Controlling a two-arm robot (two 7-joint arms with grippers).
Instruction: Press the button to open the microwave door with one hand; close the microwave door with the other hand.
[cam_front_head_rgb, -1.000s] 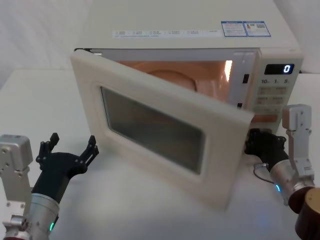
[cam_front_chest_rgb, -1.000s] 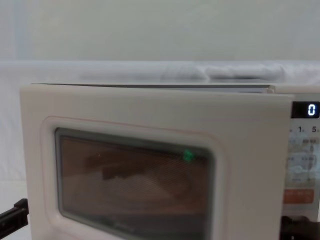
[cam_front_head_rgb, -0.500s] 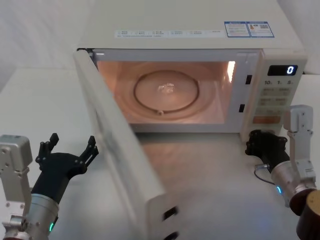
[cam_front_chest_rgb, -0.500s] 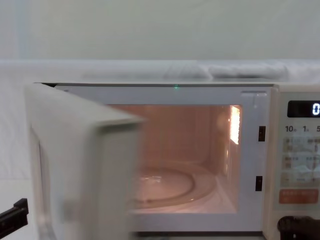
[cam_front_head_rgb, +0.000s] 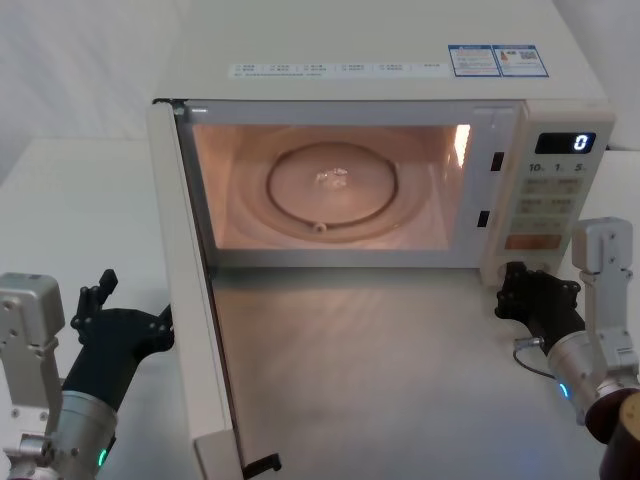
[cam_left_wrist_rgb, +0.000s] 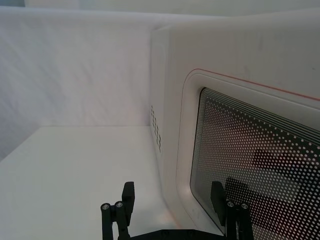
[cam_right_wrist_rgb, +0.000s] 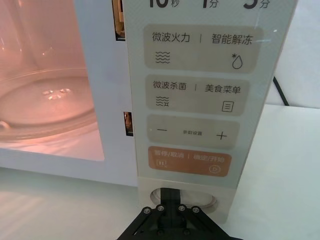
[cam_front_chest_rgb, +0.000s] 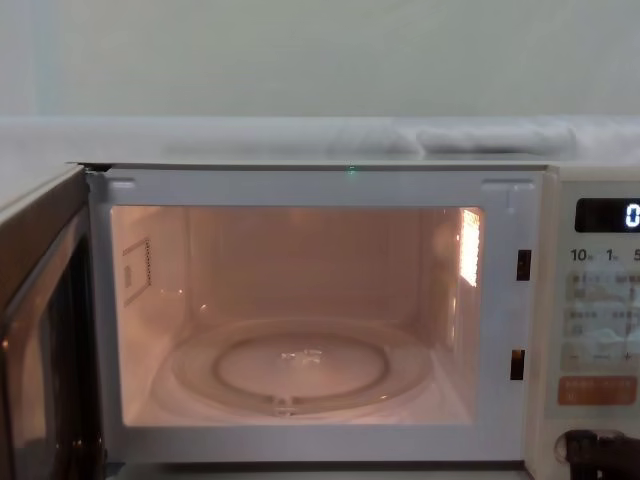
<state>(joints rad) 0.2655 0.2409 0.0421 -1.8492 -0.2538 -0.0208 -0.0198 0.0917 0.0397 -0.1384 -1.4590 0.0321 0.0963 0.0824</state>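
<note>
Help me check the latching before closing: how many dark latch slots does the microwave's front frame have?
2, both on the strip between the lit cavity and the control panel: an upper slot and a lower slot directly beneath it.

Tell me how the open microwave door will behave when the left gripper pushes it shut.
The microwave door looks like a stiff panel hinged on its left edge, so it should swing, not flex. The left gripper sits beside its outer face, which looks smooth; contact may slide. It probably latches with a firm final push.
</note>
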